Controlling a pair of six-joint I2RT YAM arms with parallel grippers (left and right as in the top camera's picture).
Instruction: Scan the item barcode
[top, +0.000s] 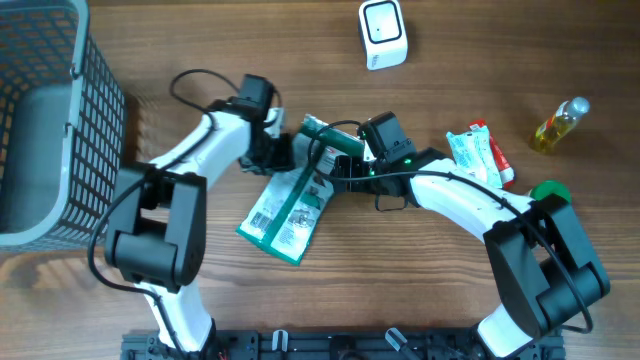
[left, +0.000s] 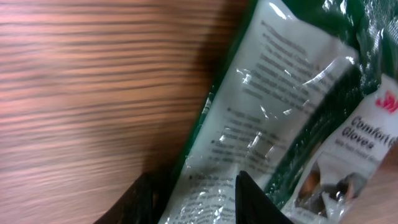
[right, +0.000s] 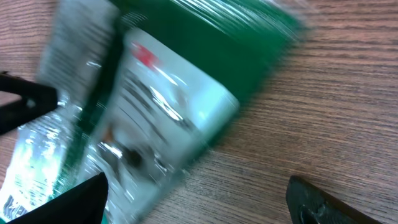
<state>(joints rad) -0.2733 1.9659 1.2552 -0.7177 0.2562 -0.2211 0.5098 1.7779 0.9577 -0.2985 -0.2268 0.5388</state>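
Glove packet (top: 288, 208), green and white, lies slanted on the wooden table (top: 400, 290) near the middle, with one corner pointing toward the arm bases. At its far end the left gripper (top: 283, 152) has narrowed and pinches the packet's edge between its fingers (left: 255, 202). Just beside it the right gripper (top: 345, 162) stands wide at the packet's right long edge, clamping nothing. Farther right is a small yellow bottle (top: 560, 124). At the far edge, well apart from the packet, stands the white scanner (top: 382, 35).

Glossy crinkled plastic glove packet (left: 273, 106) on matt grained wood table (left: 93, 93).
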